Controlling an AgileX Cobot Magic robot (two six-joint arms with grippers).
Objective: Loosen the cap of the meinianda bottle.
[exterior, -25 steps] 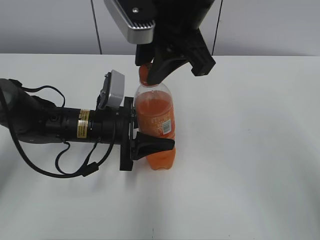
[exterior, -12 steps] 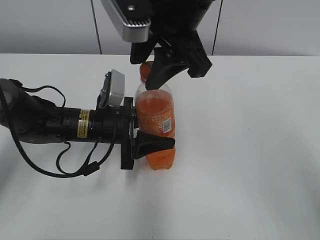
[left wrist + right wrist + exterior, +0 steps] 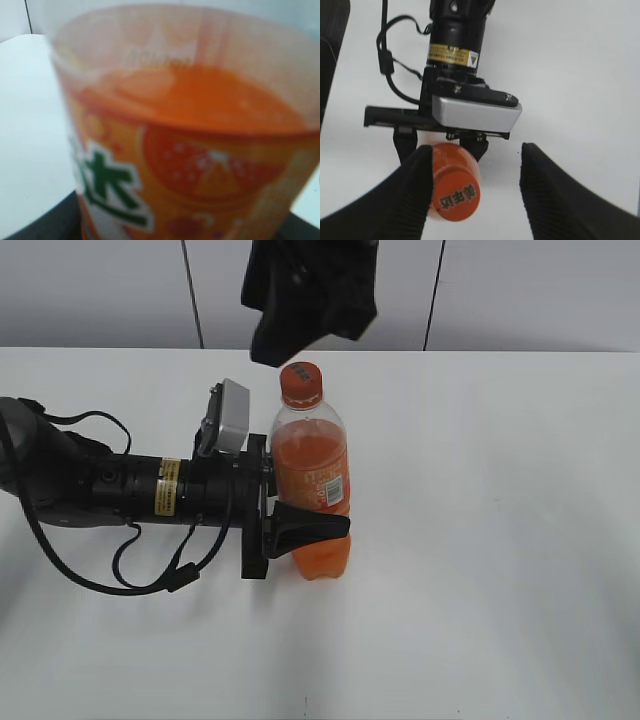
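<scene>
You are seeing the meinianda bottle (image 3: 311, 490) standing upright on the white table (image 3: 500, 540) before grey wall panels (image 3: 100, 290), left gripper (image 3: 290, 525) clamping its body, right gripper (image 3: 475, 185) hanging spread above the cap (image 3: 301, 383).

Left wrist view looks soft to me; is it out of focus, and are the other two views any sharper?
Left wrist view: the bottle fills the frame, too close, blurred throughout. Exterior view: sharp on the bottle and cap, but the right gripper at the top edge is a dark smear. Right wrist view: cap print crisp, light even, no glare.
</scene>
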